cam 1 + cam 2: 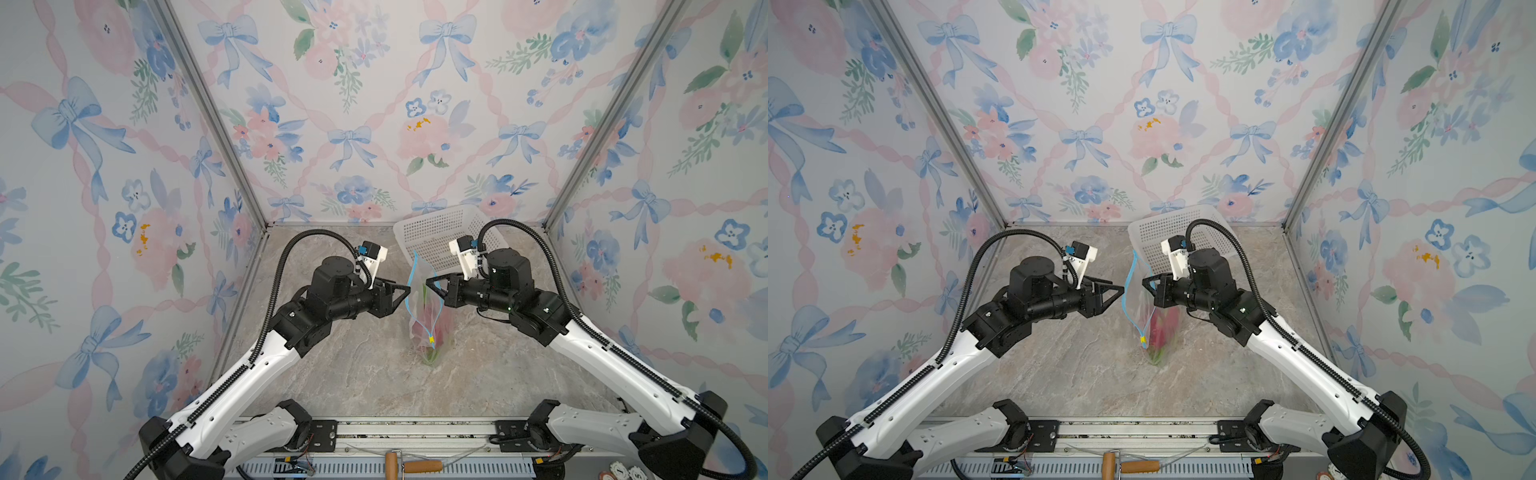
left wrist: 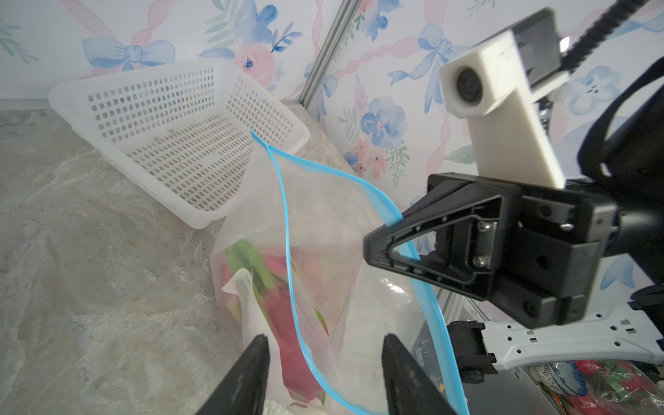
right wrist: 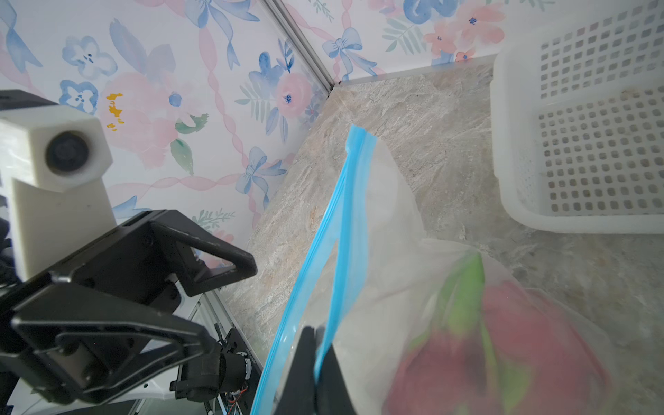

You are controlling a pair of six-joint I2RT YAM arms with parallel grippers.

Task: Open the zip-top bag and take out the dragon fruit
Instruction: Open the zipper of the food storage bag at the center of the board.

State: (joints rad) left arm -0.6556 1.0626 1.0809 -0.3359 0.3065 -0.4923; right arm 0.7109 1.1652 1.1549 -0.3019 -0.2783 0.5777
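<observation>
Right pincer [image 3: 315, 345] clenched on one lip of the blue zip strip [image 3: 346, 201]. Left pincer [image 2: 323, 339] released, fingers straddling the other lip.

Zip-top bag [image 1: 428, 316] hangs between the arms, base apparently on the worktop [image 1: 353, 374], near the basket [image 1: 440, 232].

Film judged thin, limp and slick, so pinch the stiffer strip. Dragon fruit [image 2: 284, 316] likely heavy, sagging low.

Left wrist view shows the paper label [image 2: 244, 291]; top views give only a pink blur.

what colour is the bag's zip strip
Light blue zip strip, clearest in the left wrist view.
</observation>
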